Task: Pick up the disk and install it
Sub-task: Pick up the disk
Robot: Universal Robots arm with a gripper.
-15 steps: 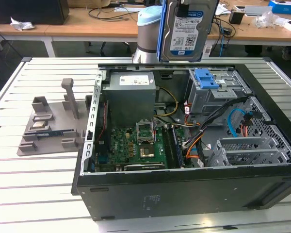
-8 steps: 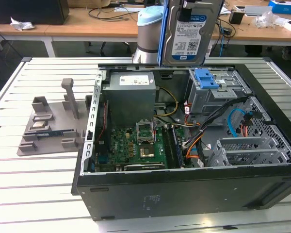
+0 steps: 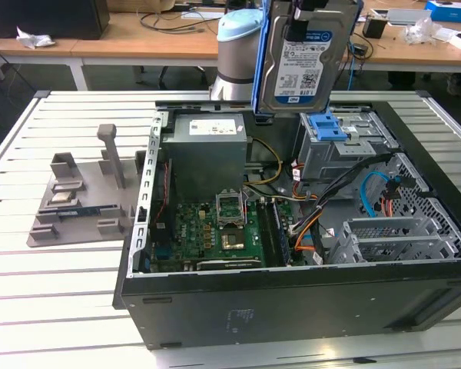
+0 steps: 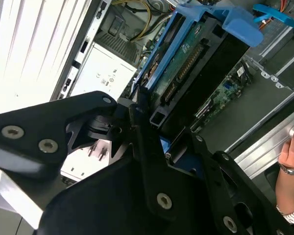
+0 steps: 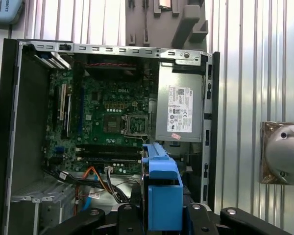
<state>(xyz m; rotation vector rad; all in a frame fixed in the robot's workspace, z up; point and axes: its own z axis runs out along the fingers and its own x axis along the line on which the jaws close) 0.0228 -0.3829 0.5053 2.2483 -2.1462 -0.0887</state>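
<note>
Bright, even light, probably from overhead. The slatted table (image 4: 29, 49) glared to white in the second wrist view; the computer case (image 3: 292, 307) interior lay shadowed, the gripper (image 4: 166, 129) dark.

The disk (image 3: 306, 61): silver w/ white-blue barcode label, blue carrier bracket round its edges. Upright in mid-air, label twd exterior cam, above the open PC case (image 3: 292, 307), over its far side.
</note>
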